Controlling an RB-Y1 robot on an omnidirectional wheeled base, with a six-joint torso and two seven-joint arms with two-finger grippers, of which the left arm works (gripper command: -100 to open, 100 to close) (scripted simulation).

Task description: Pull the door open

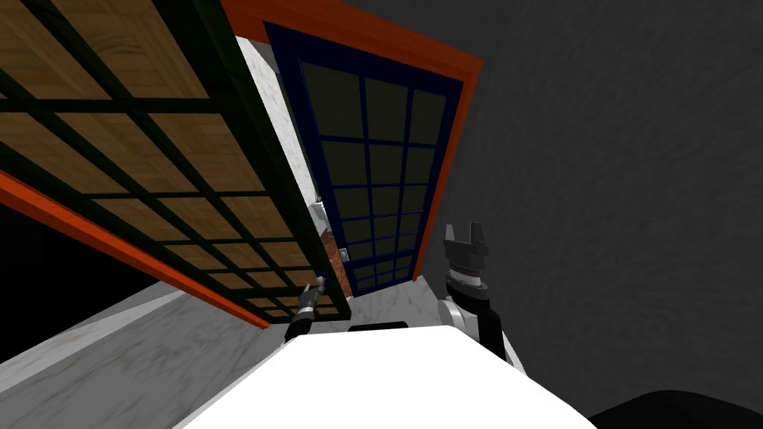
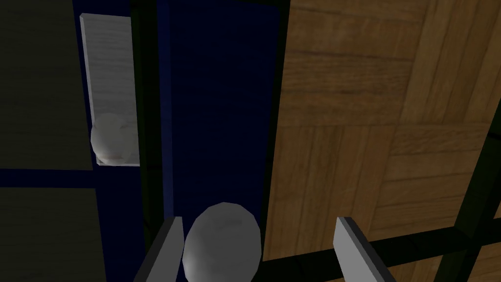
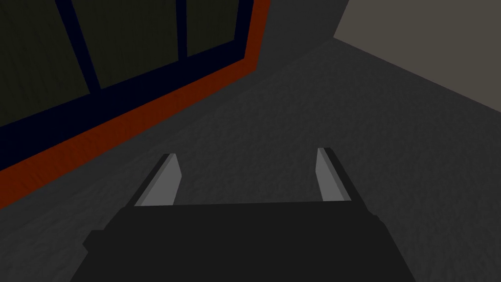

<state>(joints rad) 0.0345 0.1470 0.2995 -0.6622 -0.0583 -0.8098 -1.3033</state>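
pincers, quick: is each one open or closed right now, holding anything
Left pincer: open around the grey door knob, not clamped.
Right pincer: open, empty.

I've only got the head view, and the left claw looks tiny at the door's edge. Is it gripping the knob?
Observer: No. In the left wrist view the left claw is open, with the round grey knob between its fingers.
Operator: Centred?
Observer: No. The knob sits right next to one finger, well apart from the other finger.
Operator: And the right claw?
Observer: Its wrist view shows the right claw open, facing a dark grey wall beside the red door frame.
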